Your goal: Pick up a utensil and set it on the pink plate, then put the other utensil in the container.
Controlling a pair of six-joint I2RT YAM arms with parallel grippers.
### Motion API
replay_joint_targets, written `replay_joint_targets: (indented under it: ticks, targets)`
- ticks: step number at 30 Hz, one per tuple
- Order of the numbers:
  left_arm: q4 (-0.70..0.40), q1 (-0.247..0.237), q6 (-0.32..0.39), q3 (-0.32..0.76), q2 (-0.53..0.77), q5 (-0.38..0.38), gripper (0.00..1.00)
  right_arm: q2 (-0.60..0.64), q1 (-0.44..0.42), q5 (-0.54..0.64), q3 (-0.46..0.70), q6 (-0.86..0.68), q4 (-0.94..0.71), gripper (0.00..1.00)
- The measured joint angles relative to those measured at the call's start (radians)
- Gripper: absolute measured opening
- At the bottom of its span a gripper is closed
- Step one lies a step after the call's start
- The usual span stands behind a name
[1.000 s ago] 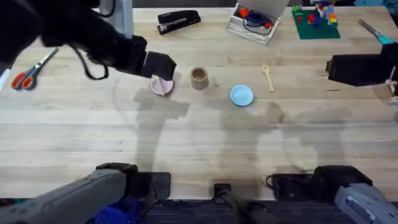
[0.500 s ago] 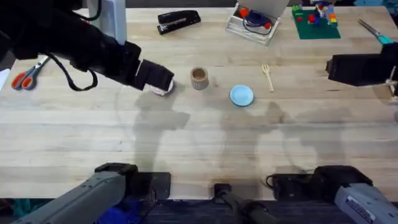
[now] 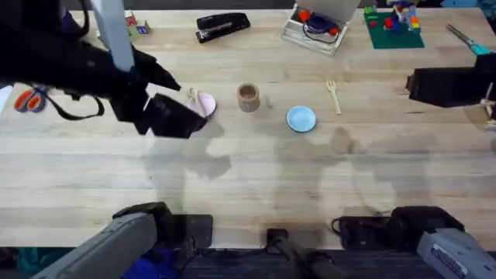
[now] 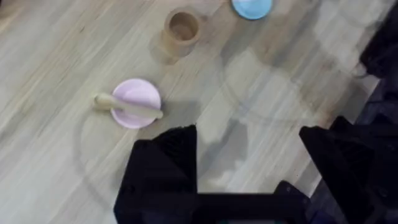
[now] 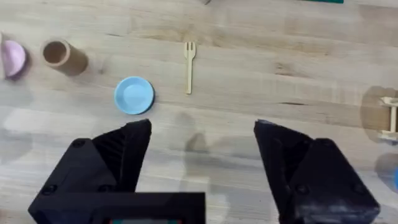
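Spoon (image 4: 127, 107) lying flat across the pink plate (image 4: 136, 93), handle poking out past the rim. First job looks done. Brown cup (image 3: 248, 98) standing just beside the plate, nothing inside yet as far as can be seen. Blue plate (image 3: 301, 118) on the other side of the cup. Fork (image 5: 189, 67) lying alone on the counter (image 3: 256, 178), near the blue plate, well apart from the cup. Second job not yet done: fork needs picking up and dropping into the cup. Left hand (image 4: 249, 149) hanging above the counter beside the pink plate, fingers wide apart, holding nothing. Right hand (image 5: 202, 146) off to the side, fingers apart too, nothing between them, fork in front of it.
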Motion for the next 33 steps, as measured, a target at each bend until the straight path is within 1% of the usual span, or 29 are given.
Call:
replay_joint_targets:
  ticks: [3,5,7,10,15,22,33]
  targets:
    - [0.002,0.051,0.131,-0.062,0.0,0.08,0.998,0.0,0.0,0.0,0.0,0.0,0.0,0.995]
    - [0.029,0.075,0.199,-0.112,0.0,0.116,0.997,0.0,0.0,0.0,0.0,0.0,0.0,0.997]
    - [0.074,0.089,0.25,-0.156,0.0,0.137,0.997,0.0,0.0,0.0,0.0,0.0,0.0,0.996]
    - [0.145,0.092,0.292,-0.192,0.0,0.155,0.996,0.0,0.0,0.0,0.0,0.0,0.0,0.996]
    - [0.22,0.092,0.323,-0.201,0.0,0.169,0.995,0.0,0.0,0.0,0.0,0.0,0.0,0.996]
    - [0.248,0.092,0.336,-0.202,0.0,0.18,0.995,0.0,0.0,0.0,0.0,0.0,-0.004,0.995]
    - [0.167,0.092,0.34,-0.202,0.0,0.182,0.995,0.044,0.0,0.0,0.0,0.0,-0.067,0.996]
